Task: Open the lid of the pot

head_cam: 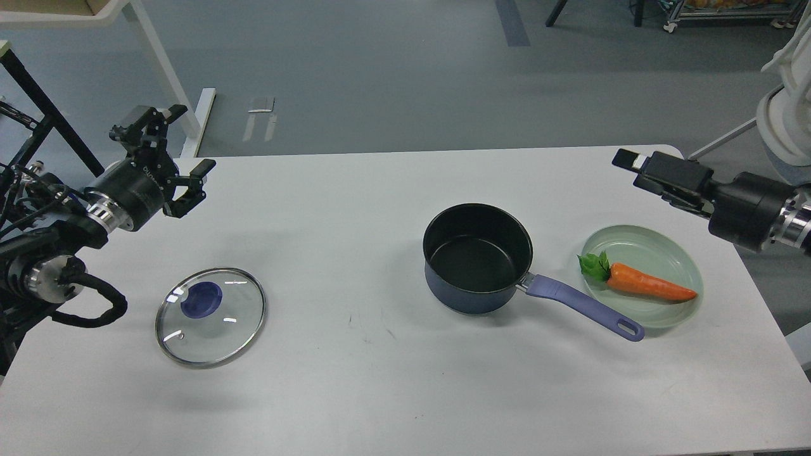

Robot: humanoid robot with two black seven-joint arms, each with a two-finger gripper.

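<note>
The pot lid (210,316), clear glass with a metal rim and a blue knob, lies flat on the white table (380,380) at the front left. The pot (476,256) stands uncovered in the middle, black inside showing, its lavender handle (583,308) pointing front right. My left gripper (184,147) is open and empty, raised over the table's back left corner, well behind the lid. My right gripper (627,160) hovers over the back right corner, far from the handle. It is seen side-on, so its fingers cannot be told apart.
A pale green plate (665,250) with an orange toy carrot (646,286) sits right of the pot, the handle's end just touching its front edge. A white table leg (171,82) and a black frame (38,107) stand beyond the back left.
</note>
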